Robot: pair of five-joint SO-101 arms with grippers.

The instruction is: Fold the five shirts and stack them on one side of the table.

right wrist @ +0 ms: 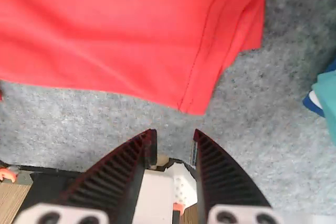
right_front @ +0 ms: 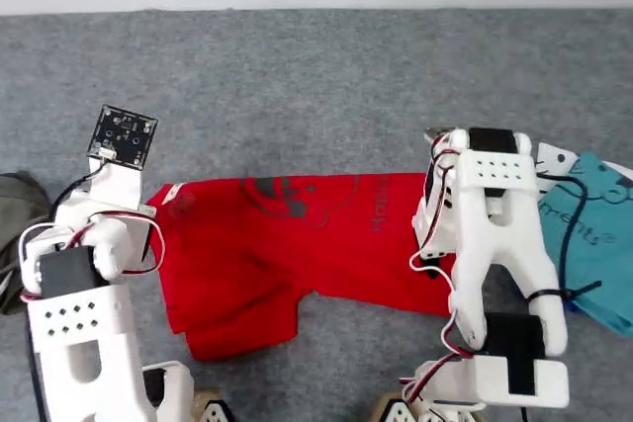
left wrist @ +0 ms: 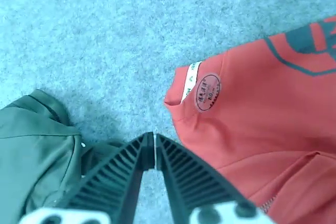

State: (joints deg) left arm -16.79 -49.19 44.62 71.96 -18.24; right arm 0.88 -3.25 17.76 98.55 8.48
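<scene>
A red shirt (right_front: 287, 244) lies spread across the middle of the grey carpeted table, one sleeve part folded toward the front. In the left wrist view my left gripper (left wrist: 155, 142) is shut with nothing in it, well above the carpet beside the red shirt's collar label (left wrist: 203, 91). My right gripper (right wrist: 173, 139) is open a little with nothing between its fingers, hovering over bare carpet just off the red shirt's hem corner (right wrist: 197, 106). The right arm (right_front: 495, 234) stands over the shirt's right end, and the left arm (right_front: 79, 274) at its left end.
An olive green shirt (left wrist: 31, 150) lies crumpled at the table's left edge (right_front: 15, 214). A teal shirt (right_front: 588, 234) with dark print sits at the right edge, near the right arm. The far half of the carpet (right_front: 316, 86) is bare.
</scene>
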